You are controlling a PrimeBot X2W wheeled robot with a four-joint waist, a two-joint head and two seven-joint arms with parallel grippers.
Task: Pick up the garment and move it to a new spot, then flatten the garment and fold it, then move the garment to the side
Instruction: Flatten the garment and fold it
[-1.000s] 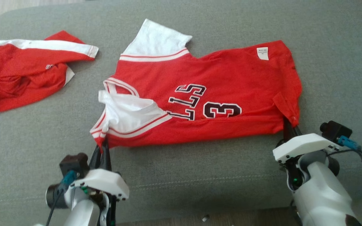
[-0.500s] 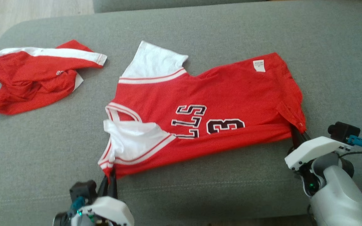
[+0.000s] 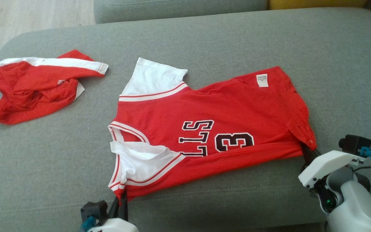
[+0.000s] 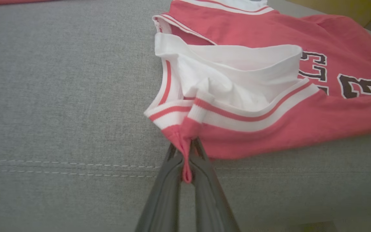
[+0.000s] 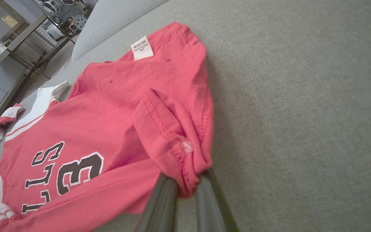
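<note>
A red jersey (image 3: 204, 129) with white sleeves, black lettering and the number 3 lies spread across the grey sofa cushion (image 3: 204, 42). My left gripper (image 3: 121, 198) is shut on its near left corner, below the white sleeve; the left wrist view shows red cloth pinched between the dark fingers (image 4: 185, 161). At the jersey's near right hem corner my right gripper (image 3: 308, 151) is shut on a bunched fold, as the right wrist view shows (image 5: 185, 183). A white label (image 3: 261, 80) sits at the far right corner.
A second red and white garment (image 3: 37, 85) lies crumpled at the cushion's far left. A stitched seam (image 3: 221, 188) runs along the cushion near its front edge. Pale wooden floor (image 3: 27, 16) shows beyond the left corner, and a yellow cushion (image 3: 314, 3) at the top right.
The head camera has tilted, so the whole scene sits lower in the picture. Both grippers have drawn the jersey's near edge toward me, still holding its corners.
</note>
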